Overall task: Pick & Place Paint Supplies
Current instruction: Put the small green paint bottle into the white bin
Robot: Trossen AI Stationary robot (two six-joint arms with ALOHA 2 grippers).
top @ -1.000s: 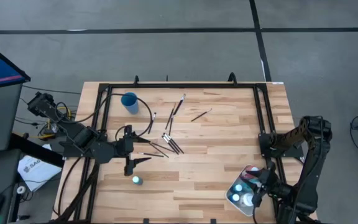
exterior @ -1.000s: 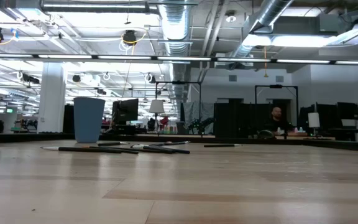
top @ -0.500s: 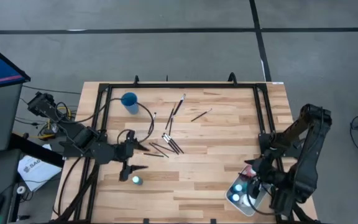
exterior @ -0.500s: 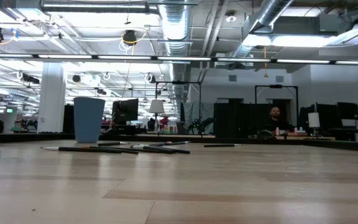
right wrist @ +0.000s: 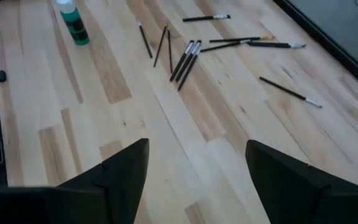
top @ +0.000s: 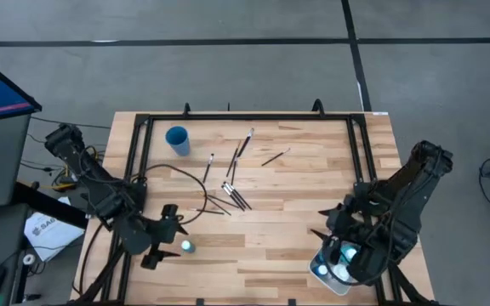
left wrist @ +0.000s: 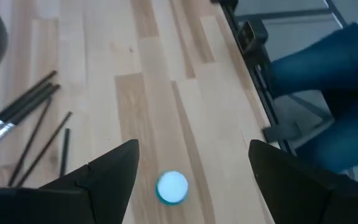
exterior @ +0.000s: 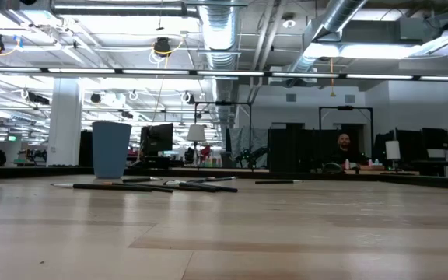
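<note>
Now my left gripper (top: 173, 247) hangs over the teal paint bottle (top: 187, 246), fingers apart. Bottle stands upright near the table's (top: 270, 246) front-left edge, long axis vertical, pale cap up. My right gripper (top: 323, 226) is spread too, holding nothing, beside the white tray (top: 317, 273). Paintbrushes (top: 235, 197) lie flat mid-table, pointing various ways.

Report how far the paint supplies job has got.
Done: a few paint bottles already sit in the white tray, with the right tool open and empty above it. In hand: the left tool hangs open over the lone teal bottle, not gripping it yet. Left: that bottle and all the paintbrushes scattered mid-table; the blue cup holds no brushes that I can see.
</note>
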